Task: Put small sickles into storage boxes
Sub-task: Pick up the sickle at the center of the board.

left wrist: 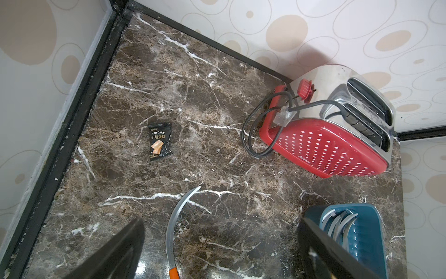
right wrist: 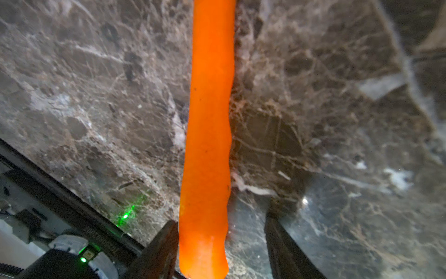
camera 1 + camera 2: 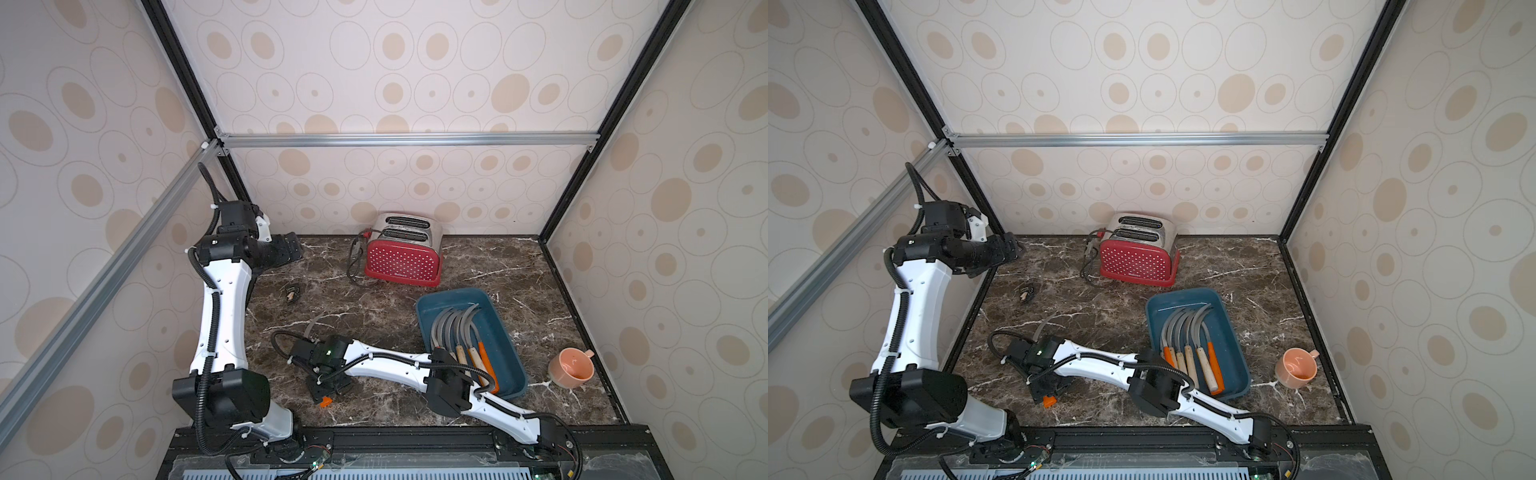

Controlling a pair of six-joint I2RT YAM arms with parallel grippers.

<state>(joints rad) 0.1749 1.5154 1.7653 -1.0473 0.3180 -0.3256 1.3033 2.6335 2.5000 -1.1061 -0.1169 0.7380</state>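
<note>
One small sickle lies on the marble table, its grey blade (image 3: pixel 309 326) curving away and its orange handle (image 2: pixel 207 132) pointing to the front edge. My right gripper (image 3: pixel 328 384) is down over that handle and open. In the right wrist view one finger (image 2: pixel 166 241) touches the handle and a gap separates the handle from the opposite finger. The teal storage box (image 3: pixel 494 328) at the right holds several sickles (image 3: pixel 453 328) side by side. My left gripper (image 3: pixel 291 249) hangs open and empty above the back left corner. The left wrist view looks down on the blade (image 1: pixel 173 229).
A red dotted toaster (image 3: pixel 403 255) with a looped black cord stands at the back. A dark snack packet (image 3: pixel 293 292) lies left of centre. A pink cup (image 3: pixel 571 368) stands upright near the right wall. My right forearm crosses in front of the box.
</note>
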